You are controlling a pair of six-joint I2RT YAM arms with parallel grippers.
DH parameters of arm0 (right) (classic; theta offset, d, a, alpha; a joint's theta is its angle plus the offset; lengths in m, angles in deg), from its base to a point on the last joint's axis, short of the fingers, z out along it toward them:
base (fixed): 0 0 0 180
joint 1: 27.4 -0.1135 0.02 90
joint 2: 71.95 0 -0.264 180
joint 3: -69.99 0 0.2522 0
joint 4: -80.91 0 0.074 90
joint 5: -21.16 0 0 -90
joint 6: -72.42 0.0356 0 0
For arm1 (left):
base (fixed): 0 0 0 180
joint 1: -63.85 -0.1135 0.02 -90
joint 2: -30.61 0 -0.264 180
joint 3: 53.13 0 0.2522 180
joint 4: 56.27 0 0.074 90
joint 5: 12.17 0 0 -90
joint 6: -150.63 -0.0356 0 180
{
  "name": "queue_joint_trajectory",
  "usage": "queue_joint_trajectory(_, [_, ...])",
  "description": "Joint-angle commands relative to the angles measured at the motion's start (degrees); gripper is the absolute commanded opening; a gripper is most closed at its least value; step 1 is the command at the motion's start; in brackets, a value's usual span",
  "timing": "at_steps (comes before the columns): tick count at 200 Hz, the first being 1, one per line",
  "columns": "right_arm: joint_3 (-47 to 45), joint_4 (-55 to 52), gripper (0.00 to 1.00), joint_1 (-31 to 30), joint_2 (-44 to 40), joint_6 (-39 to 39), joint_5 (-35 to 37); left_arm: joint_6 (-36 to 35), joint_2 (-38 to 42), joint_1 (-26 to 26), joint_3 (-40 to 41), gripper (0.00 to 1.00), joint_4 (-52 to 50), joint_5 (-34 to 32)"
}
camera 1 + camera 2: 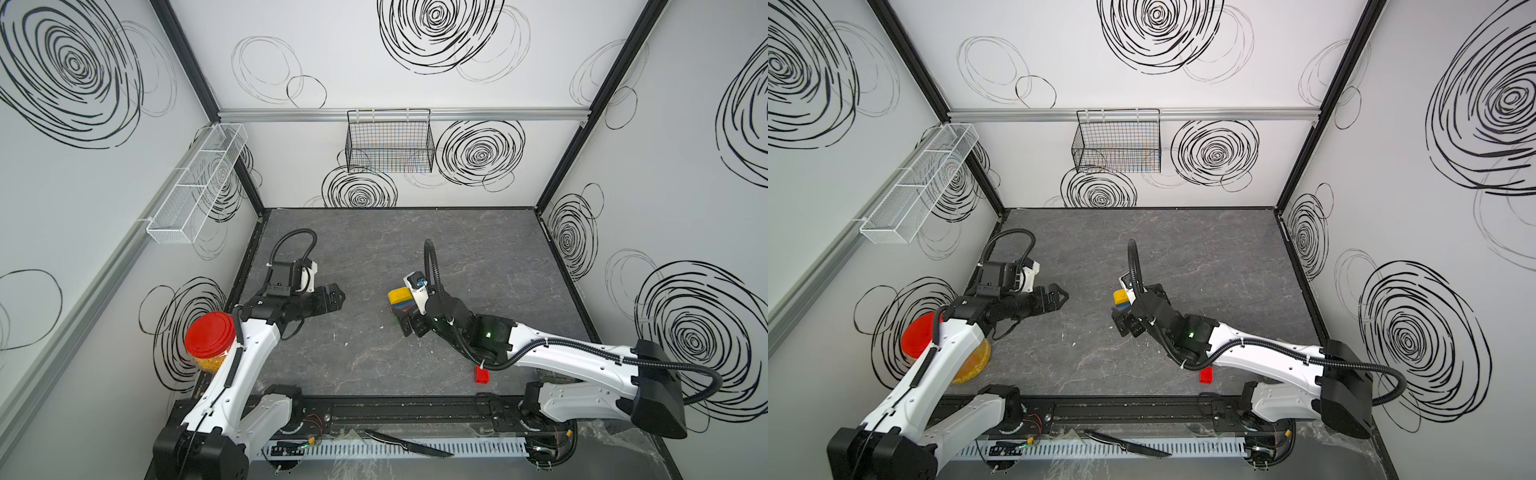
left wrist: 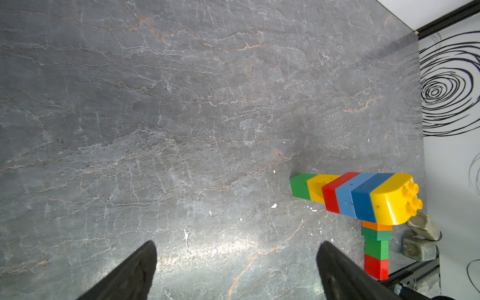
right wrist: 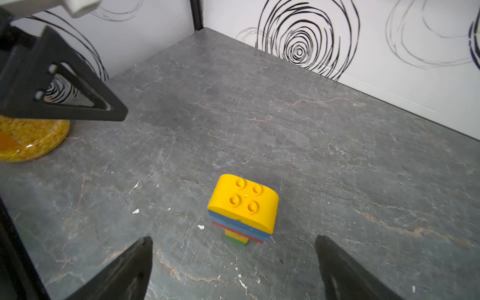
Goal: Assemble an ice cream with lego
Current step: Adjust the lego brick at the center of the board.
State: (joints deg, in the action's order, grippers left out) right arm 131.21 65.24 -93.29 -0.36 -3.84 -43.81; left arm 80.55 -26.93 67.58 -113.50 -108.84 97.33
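Lego tower (image 2: 340,193) stands free, dome (image 3: 244,200) on top: assembly looks finished. Your right gripper (image 1: 411,325), left gripper (image 1: 334,297) both spread wide, empty. Next: retreat without knocking tower.

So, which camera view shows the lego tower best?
The left wrist view: the lego tower shows its whole side there, every coloured layer from green base to yellow cap. The right wrist view shows mostly the studded cap. In both top views it is small, partly behind the right arm.
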Motion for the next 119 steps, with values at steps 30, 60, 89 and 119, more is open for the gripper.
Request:
queue_joint_trajectory(30, [-4.41, 9.5, 1.0, -0.29, 3.32, 4.88, 3.71, -0.02, 1.11, 0.14, 1.32, 0.99, 2.33, 0.89])
queue_joint_trajectory(60, [-6.15, 13.38, 1.0, 0.37, 4.92, 5.1, 3.25, -0.07, 1.85, 0.14, 1.3, 0.99, 1.9, 0.73])
queue_joint_trajectory(89, [-6.38, 15.93, 1.0, 2.44, 7.19, 4.81, 1.4, -0.32, 2.34, 0.05, 1.34, 0.99, 1.18, 0.8])
queue_joint_trajectory(119, [-5.28, 17.2, 1.0, 2.78, 9.08, 3.89, 1.15, -0.87, 2.56, -0.3, 1.04, 0.99, 0.27, 0.62])
